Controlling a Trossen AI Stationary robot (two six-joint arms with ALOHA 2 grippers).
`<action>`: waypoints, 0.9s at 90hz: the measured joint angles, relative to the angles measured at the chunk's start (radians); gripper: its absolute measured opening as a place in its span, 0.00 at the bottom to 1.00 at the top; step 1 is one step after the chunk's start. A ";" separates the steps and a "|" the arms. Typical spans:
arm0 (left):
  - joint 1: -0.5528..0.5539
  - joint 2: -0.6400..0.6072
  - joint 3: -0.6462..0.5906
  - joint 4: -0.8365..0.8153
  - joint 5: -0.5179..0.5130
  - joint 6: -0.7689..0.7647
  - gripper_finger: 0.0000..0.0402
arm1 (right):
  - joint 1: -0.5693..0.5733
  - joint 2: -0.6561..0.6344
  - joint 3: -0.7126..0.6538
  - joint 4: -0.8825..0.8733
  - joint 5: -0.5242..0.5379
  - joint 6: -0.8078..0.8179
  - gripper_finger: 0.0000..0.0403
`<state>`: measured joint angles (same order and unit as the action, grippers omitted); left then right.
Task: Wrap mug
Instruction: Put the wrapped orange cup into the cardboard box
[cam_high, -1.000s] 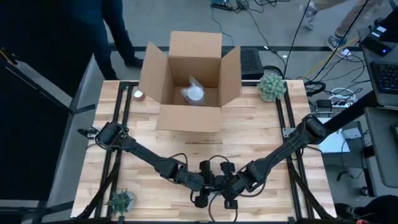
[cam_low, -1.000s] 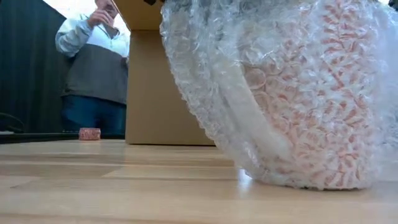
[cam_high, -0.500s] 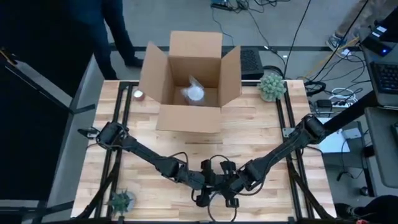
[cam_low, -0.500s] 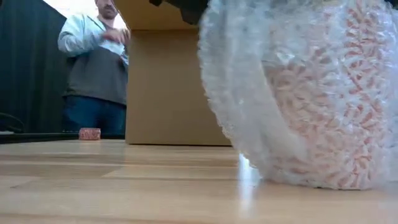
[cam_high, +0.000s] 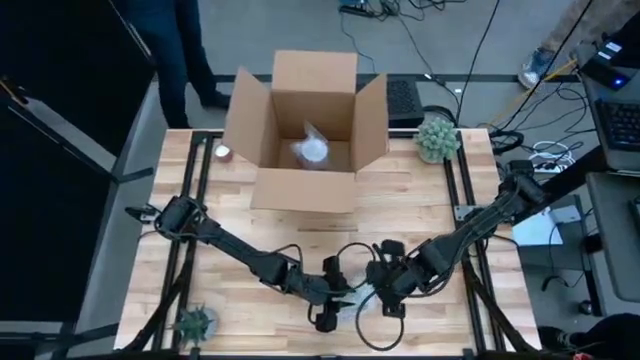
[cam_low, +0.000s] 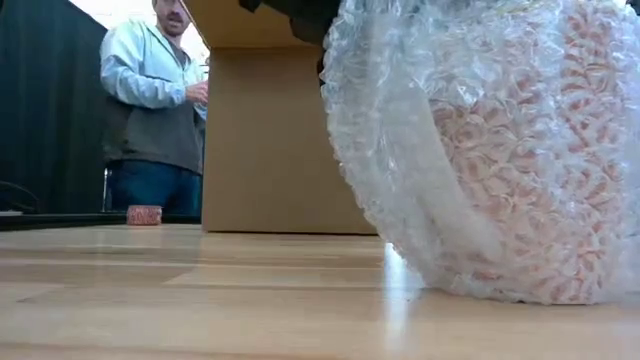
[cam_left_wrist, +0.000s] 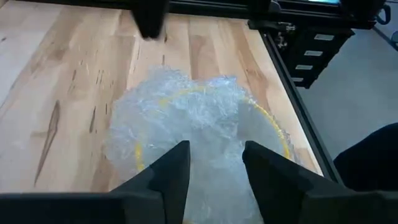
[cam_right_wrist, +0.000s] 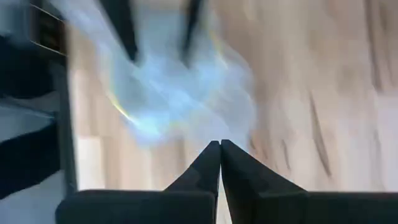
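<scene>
Left end effector (cam_left_wrist: 211, 177): at the near edge of the worktop, near its middle; fingers spread, straddling the top of the bubble-wrapped mug, apparently pressing the wrap down rather than pinching it.
Right end effector (cam_right_wrist: 220, 155): just right of the bundle in the high view, apart from it; fingers pressed together, holding nothing.
Bubble-wrapped mug (cam_low: 490, 150): resting on the worktop (cam_high: 420, 200) at the near edge, between the two end effectors.
Handling, judged: the ceramic core should be stiff, moderately heavy and fragile; the wrap is soft, springy and slippery, likely to unfold if released.
Grasp, judged: take hold across the body through the wrap, pinning the loose flap; gripping film alone would let the mug slide out.
Appearance: clear bubble film in loose, crumpled layers; beneath it a pale mug with a fine red-orange pattern; a yellow rim line shows through in the left wrist view.
Cardboard box (cam_high: 305, 130): open, at the far side, with another wrapped item inside.
Person (cam_low: 155, 110): standing beyond the worktop, left of the box.
</scene>
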<state>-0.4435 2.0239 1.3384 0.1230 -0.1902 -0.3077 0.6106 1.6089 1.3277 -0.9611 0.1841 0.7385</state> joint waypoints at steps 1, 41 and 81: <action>0.000 0.000 0.000 0.000 0.000 0.000 0.36 | 0.004 0.001 0.001 -0.006 0.005 0.008 0.00; 0.000 0.000 0.000 0.000 0.005 0.000 0.36 | 0.141 0.022 0.003 0.283 0.155 -0.217 0.31; -0.004 -0.001 -0.001 0.001 0.003 -0.009 0.36 | 0.094 0.179 0.002 0.382 0.099 -0.433 0.46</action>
<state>-0.4470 2.0232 1.3376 0.1242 -0.1867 -0.3163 0.7048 1.7879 1.3300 -0.5793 0.2832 0.3054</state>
